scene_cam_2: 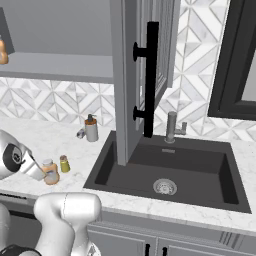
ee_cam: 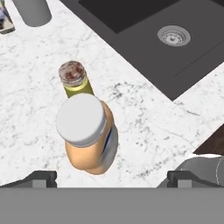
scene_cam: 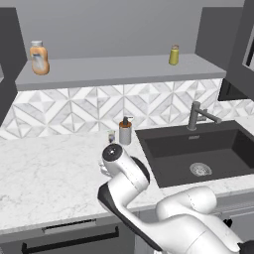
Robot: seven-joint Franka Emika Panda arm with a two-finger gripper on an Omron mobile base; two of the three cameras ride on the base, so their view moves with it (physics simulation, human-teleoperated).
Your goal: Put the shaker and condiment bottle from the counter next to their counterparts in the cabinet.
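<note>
The pincer (ee_cam: 107,177) hangs wide open, holding nothing, right above the bottle (ee_cam: 89,133). Bottle and shaker (ee_cam: 75,79) stand upright, just beside each other, on the tabletop (ee_cam: 144,131) near the sink's (ee_cam: 175,39) left edge.

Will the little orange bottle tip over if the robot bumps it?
Probably. The condiment bottle stands tall on a narrow base, so a nudge could topple it. Its rounded, smooth-looking sides may roll or slip. The shaker stands close beside it and could get knocked.
</note>
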